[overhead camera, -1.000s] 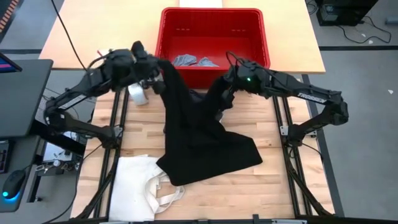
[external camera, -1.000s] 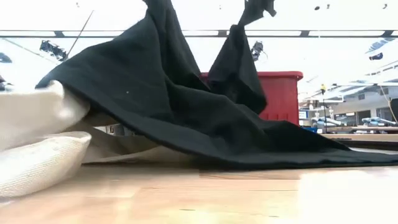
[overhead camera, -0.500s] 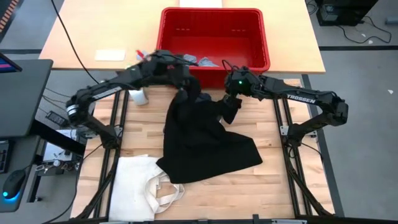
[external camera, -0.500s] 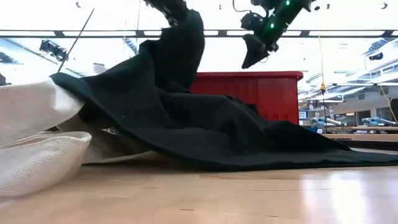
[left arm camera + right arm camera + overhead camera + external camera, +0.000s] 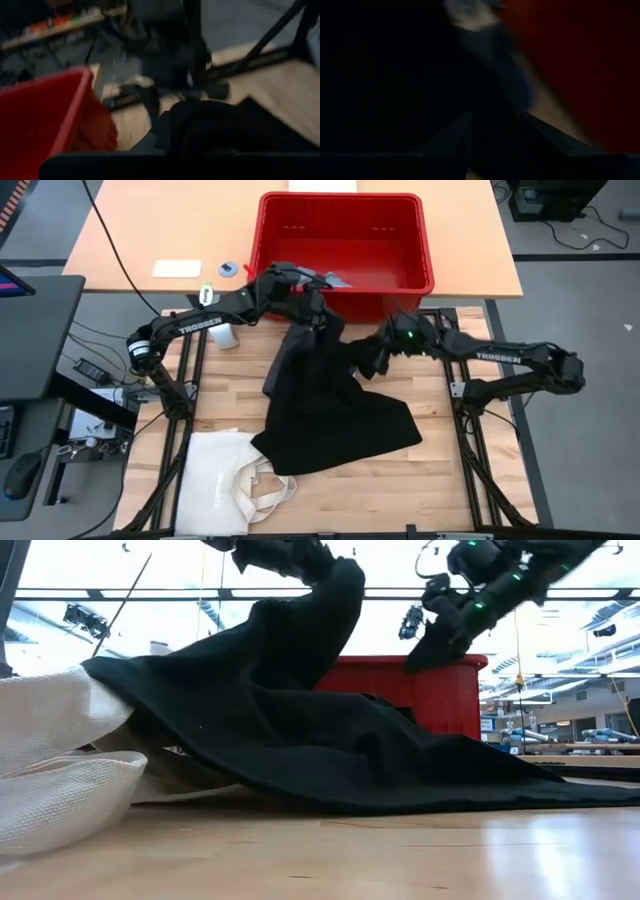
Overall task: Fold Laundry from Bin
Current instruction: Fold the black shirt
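Black garment (image 5: pixel 330 415) and tote bag (image 5: pixel 225 480) cover mid-table; bare wood (image 5: pixel 400 480) lies beside them.

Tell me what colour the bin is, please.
The bin is red; the high view shows it best.

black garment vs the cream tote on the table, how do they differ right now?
The black garment is dark, and larger in spread than the pale cream tote. The black garment is part lifted, its upper end held up by the left gripper near the red bin; the tote lies flat with no gripper on it. The garment sits mid-table and overlaps the tote's corner; the tote is at the near left. Both are soft fabric, resting on the wooden table.
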You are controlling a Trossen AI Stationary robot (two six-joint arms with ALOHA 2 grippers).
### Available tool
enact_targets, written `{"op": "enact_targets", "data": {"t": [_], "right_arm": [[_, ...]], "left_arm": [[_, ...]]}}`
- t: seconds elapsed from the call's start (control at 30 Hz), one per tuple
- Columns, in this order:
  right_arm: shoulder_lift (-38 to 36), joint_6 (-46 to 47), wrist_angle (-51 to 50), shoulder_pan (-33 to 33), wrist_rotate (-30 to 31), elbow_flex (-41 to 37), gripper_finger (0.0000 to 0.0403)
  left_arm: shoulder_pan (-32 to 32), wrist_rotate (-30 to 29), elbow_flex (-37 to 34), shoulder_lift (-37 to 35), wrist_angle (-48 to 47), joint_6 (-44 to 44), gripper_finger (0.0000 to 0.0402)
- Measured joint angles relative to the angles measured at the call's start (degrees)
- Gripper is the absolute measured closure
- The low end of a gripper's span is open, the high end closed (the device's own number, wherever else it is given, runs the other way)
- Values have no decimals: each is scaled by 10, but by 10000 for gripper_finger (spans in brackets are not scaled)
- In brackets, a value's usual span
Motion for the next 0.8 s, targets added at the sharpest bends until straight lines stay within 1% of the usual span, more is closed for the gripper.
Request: {"op": "enact_targets", "data": {"t": [0.07,0.1,0.17,0.23,0.3,0.33,0.4,0.47,0.53,0.57,0.6,0.67,0.73,0.8], "right_arm": [[-12,11,73,15,-50,-56,234],[-15,19,101,26,-59,-79,234],[-16,41,145,56,-47,-115,234],[-16,66,154,89,-8,-134,234],[-16,85,154,122,32,-146,234],[-16,93,154,139,48,-149,234],[-16,109,152,168,81,-150,234],[-22,132,141,193,118,-150,234],[-38,159,110,213,155,-150,234],[-50,173,84,223,174,-150,234],[-63,190,56,232,193,-150,234],[-90,226,-3,251,229,-150,234],[-117,264,-65,269,268,-150,234],[-138,301,-116,287,309,-150,234]], "left_arm": [[-5,24,0,2,17,-27,386],[-10,31,1,5,19,-42,386],[-22,32,1,16,12,-71,385],[-38,23,1,34,10,-78,381],[-58,-23,0,56,27,-79,370],[-68,-60,0,68,49,-82,363],[-87,-153,0,94,106,-84,350],[-99,-257,0,119,182,-66,341],[-103,-344,0,139,284,-58,339],[-102,-366,0,145,332,-67,339],[-100,-375,0,149,377,-82,341],[-95,-376,0,156,452,-106,344],[-92,-388,0,160,502,-98,349],[-90,-456,0,161,531,-90,353]]}}
